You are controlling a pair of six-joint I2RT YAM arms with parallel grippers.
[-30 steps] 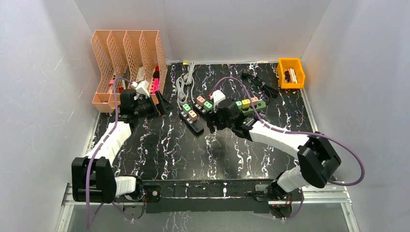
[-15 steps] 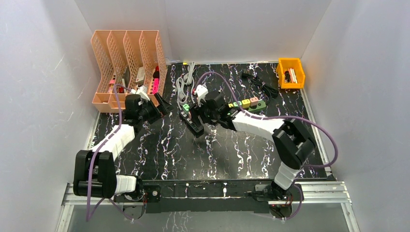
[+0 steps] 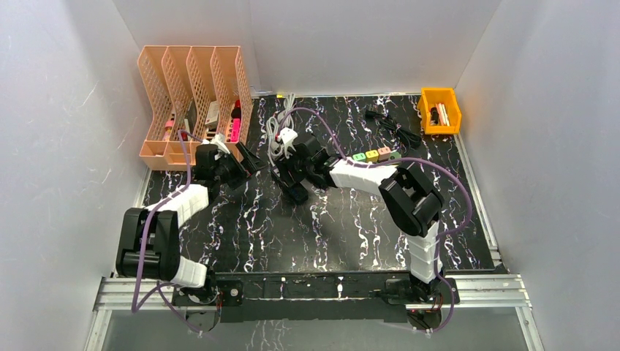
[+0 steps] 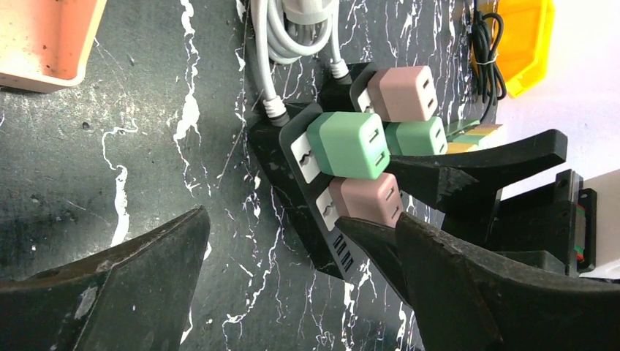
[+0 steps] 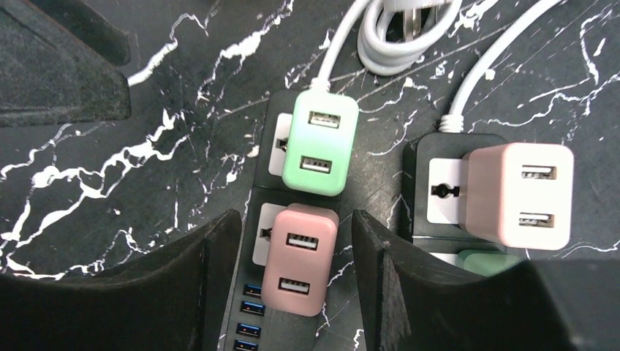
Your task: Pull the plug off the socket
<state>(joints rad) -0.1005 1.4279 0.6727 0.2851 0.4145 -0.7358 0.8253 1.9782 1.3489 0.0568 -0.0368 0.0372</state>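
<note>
**R gripper (image 5: 296, 219) straddling pink plug (image 5: 300, 248), no grip yet**

Pink plug is seated in black pwr strip (image 5: 252, 311), next to green plug (image 5: 322, 142) on same strip, mid-table toward the back. R gripper is wide: one finger each side of the plug, gaps both sides, prob. lined up to pinch its flat faces. L gripper (image 4: 270, 219) is also wide, holding nothing, over bare table left of the strip. Likely heading over to pin the strip so it doesn't lift w/ the pull.

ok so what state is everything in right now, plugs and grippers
lower pink charger: plugged in, untouched
green charger: plugged in
other strip's pink charger: plugged in
white cable: coiled
right gripper: open, straddling the lower pink charger
left gripper: open, holding nothing
</note>
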